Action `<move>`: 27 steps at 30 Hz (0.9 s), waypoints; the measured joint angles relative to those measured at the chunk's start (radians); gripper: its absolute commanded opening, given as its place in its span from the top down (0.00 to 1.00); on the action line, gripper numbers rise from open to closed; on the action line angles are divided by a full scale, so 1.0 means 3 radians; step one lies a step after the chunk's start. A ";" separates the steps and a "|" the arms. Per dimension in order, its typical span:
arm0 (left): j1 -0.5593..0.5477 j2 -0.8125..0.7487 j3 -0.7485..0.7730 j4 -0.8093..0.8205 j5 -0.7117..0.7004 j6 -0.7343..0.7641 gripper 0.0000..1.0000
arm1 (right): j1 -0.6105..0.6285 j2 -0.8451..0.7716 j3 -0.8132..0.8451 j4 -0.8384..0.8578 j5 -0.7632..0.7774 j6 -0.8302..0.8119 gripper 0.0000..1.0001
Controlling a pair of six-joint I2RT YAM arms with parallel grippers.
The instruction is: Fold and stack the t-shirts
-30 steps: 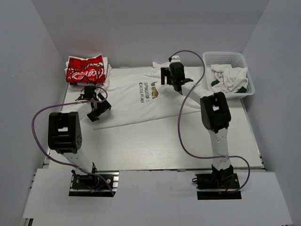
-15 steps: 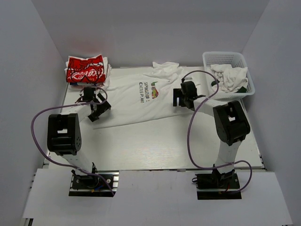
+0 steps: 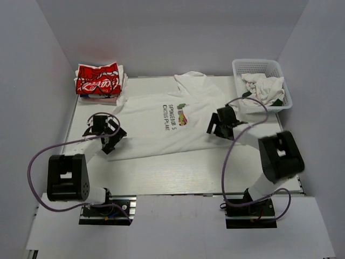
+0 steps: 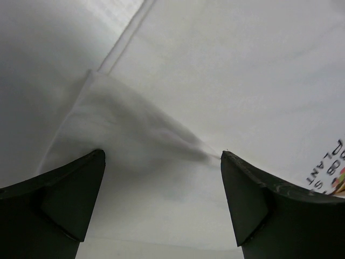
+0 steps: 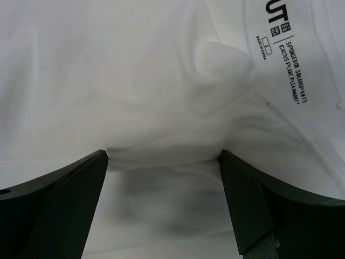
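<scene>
The large white t-shirt [image 3: 156, 129] with a cartoon print and dark lettering lies spread over the middle of the table. My left gripper [image 3: 111, 139] is open at its near left corner; in the left wrist view [image 4: 161, 156] a raised fold of the white cloth [image 4: 242, 81] runs between the jaws. My right gripper [image 3: 212, 125] is open at the shirt's right side; in the right wrist view [image 5: 163, 154] rumpled cloth [image 5: 135, 81] and the neck label lie ahead of the jaws. The red t-shirt [image 3: 97, 79] with white script lies folded at the back left.
A white basket [image 3: 259, 62] with crumpled white clothes stands at the back right. The red shirt tops a small pile of folded clothes [image 3: 119, 89]. Bare table [image 3: 161, 172] shows near the arms' bases. Grey walls close in the sides and back.
My right gripper has moved from the far collar down to the shirt's near right side. The shirt now lies flatter and shifted nearer. My left gripper has drawn slightly nearer.
</scene>
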 measured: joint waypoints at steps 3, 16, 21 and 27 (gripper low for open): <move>0.0000 -0.0401 -0.0286 -0.0206 0.0052 -0.0195 0.00 | 0.0020 -0.0795 -0.0726 -0.0228 -0.0067 0.0226 0.10; -0.0023 -0.1640 -0.0027 -0.1493 0.0112 -0.0416 0.00 | 0.0270 -0.1967 -0.0623 -0.1330 -0.0011 0.0225 0.10; 0.0010 -0.0683 0.0930 -0.1321 0.0084 -0.0113 0.00 | 0.0277 -0.1264 0.0449 -0.1019 0.0010 -0.0098 0.10; 0.0066 0.0666 0.1768 -0.1144 -0.0034 0.0069 0.00 | 0.0276 -0.0341 0.1404 -0.0510 0.0200 -0.0257 0.10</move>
